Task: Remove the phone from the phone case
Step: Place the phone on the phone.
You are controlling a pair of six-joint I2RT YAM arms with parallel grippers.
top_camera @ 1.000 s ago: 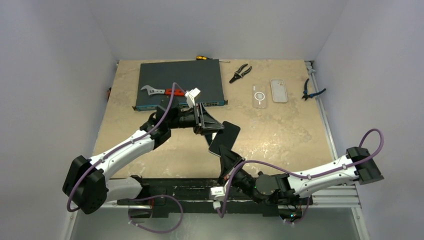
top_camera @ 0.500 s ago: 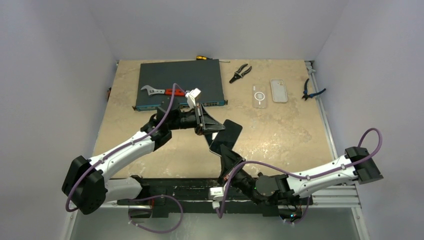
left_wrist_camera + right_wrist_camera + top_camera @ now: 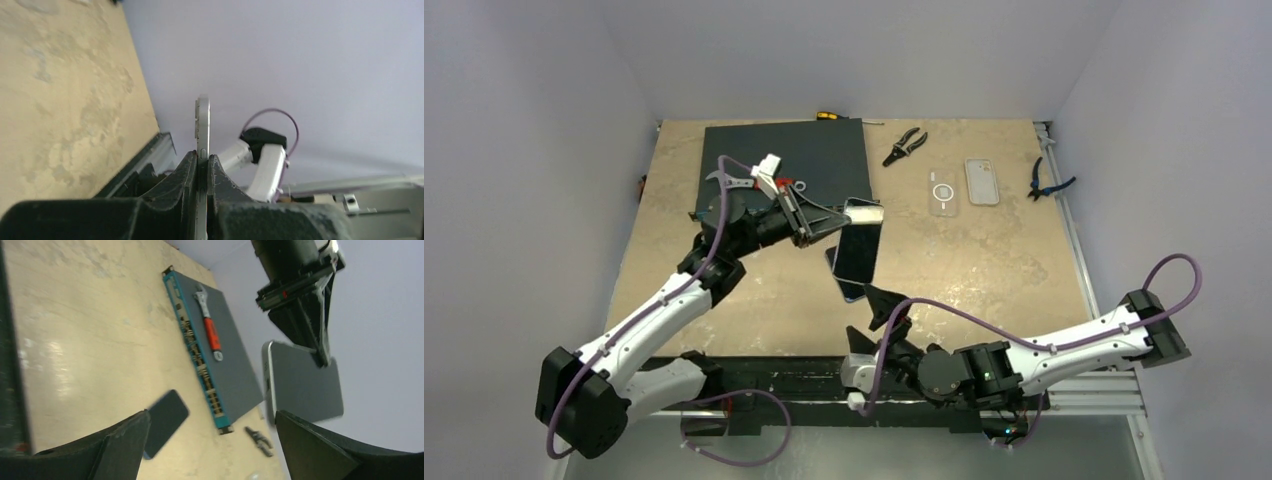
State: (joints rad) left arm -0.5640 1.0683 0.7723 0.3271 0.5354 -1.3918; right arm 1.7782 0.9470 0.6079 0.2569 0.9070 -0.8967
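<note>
My left gripper [image 3: 836,216] is shut on the phone [image 3: 864,212], a slim silver slab held above the table, in front of the network switch. In the left wrist view the phone [image 3: 202,125] stands edge-on between the black fingers [image 3: 182,172]. Seen from the right wrist, the phone [image 3: 305,385] shows a grey face and a silver edge. A second, dark phone lies apart on the table just below it, and the right wrist view shows that phone [image 3: 165,421] by itself. My right gripper [image 3: 864,312] hangs open near that phone with nothing in it.
A grey network switch [image 3: 794,160] with a red-handled wrench [image 3: 211,335] on it sits at the back left. Behind it lies a screwdriver [image 3: 829,116]. Black pliers [image 3: 905,145], a clear case [image 3: 944,192], a white phone [image 3: 982,181] and blue pliers [image 3: 1046,180] lie at the back right.
The right gripper has opened and pulled back toward the near edge. The left gripper has lifted the phone up and away, and a second, dark phone now lies alone on the table.
</note>
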